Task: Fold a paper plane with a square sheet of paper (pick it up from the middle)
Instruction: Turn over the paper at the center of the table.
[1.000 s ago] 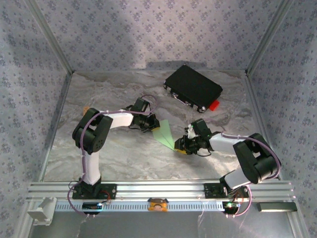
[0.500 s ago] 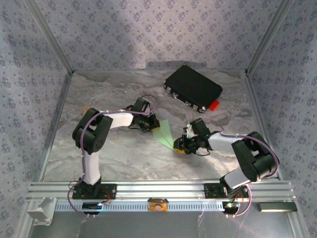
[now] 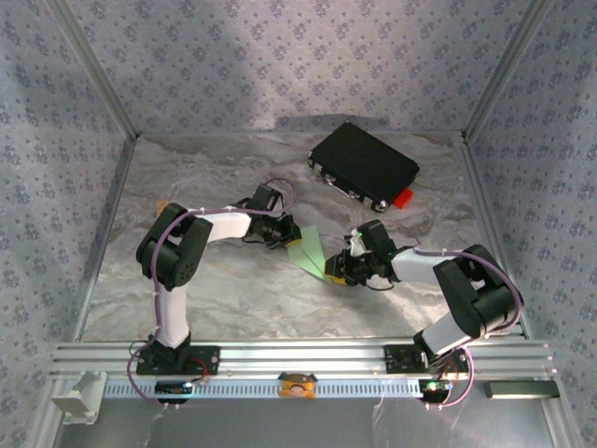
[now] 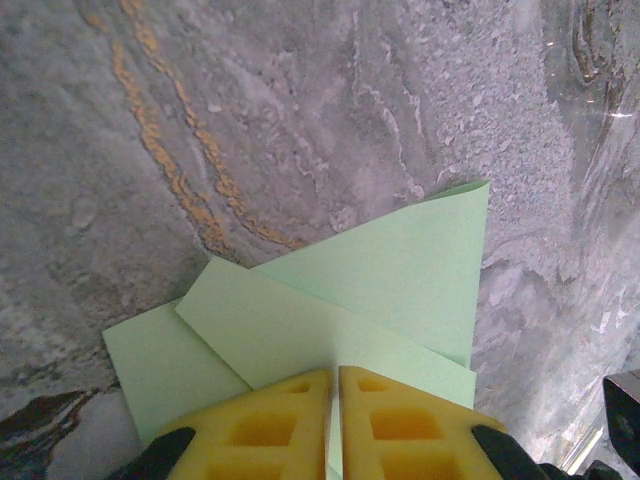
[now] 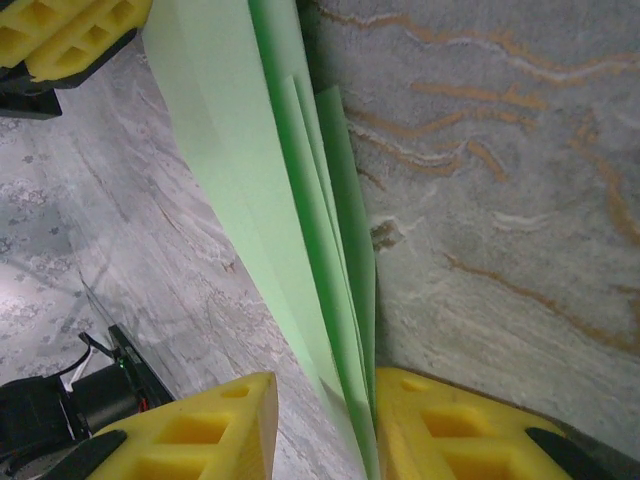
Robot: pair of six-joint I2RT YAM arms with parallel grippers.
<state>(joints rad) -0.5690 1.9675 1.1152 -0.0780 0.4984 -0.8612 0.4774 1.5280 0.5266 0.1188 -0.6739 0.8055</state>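
The square sheet of paper [image 3: 309, 250], already folded into a narrow layered wedge, sits mid-tabletop [image 3: 215, 177]; the wing folds probably remain. The left fingers [image 4: 262, 425] clench its wide end, while the right fingers [image 5: 455, 430] loosely straddle the tapered end. Behind, the black case [image 3: 364, 166] lies closed, contents hidden.

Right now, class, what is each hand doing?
Left hand: closed on the paper plane.
Right hand: open around the plane's other end.

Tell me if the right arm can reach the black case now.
Probably yes: only bare table lies before the black case, but the right hand straddles the green paper that the left hand pinches.
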